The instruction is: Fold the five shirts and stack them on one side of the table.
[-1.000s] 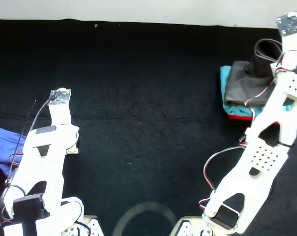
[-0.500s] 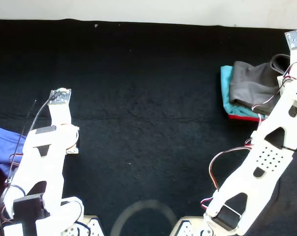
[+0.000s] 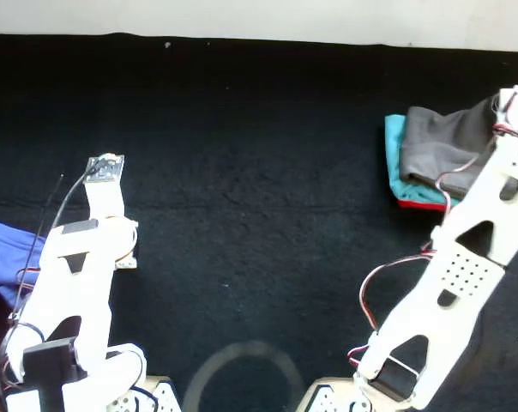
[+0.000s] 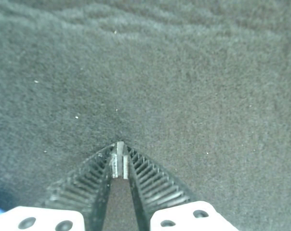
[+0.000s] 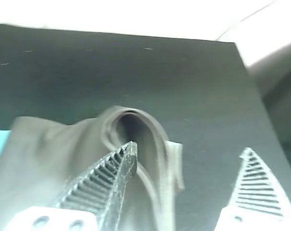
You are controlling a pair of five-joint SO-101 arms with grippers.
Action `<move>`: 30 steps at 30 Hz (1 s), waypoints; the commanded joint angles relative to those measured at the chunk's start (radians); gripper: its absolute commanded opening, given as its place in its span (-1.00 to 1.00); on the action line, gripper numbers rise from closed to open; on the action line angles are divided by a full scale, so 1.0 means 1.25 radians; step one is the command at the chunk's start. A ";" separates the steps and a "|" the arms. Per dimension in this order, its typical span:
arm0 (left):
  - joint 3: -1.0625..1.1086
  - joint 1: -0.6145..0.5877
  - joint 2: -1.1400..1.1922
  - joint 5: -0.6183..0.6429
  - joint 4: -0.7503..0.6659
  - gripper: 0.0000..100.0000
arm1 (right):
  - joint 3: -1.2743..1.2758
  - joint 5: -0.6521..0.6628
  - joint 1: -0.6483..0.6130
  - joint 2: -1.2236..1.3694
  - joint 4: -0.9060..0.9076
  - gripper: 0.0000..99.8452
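The stack sits on the right side of the table (image 3: 259, 112), toward its far edge: a grey shirt (image 3: 439, 146) on top, a teal shirt (image 3: 394, 163) under it, a red shirt (image 3: 418, 204) showing as a thin edge at the bottom. That makes three layers counted (whether the pile hides another, nobody can tell). The right gripper (image 5: 189, 148) hangs over the grey one, jaws wide apart and holding nothing; the fold below bulges in a loop. Across the table, a blue shirt (image 3: 6, 253) lies crumpled at the left edge, apparently unfolded. The left gripper (image 4: 118, 147) rests closed and empty on the cloth. Four shirts counted; well past halfway, by the look of it.
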 commanded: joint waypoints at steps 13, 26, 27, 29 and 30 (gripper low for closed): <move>0.001 0.007 0.004 0.009 -0.014 -0.98 | -0.091 -0.010 -0.088 0.074 0.015 -0.98; 0.001 0.007 0.004 0.009 -0.015 -0.98 | -0.093 -0.011 0.100 0.250 -0.285 -0.98; 0.001 0.007 0.004 0.009 -0.018 -0.98 | -0.093 -0.011 0.105 0.258 -0.285 -0.98; 0.001 0.007 0.004 0.009 -0.018 -0.98 | -0.093 -0.011 0.112 0.276 -0.285 -0.98; 0.001 0.007 0.004 0.009 -0.018 -0.98 | -0.093 -0.011 0.117 0.282 -0.285 -0.98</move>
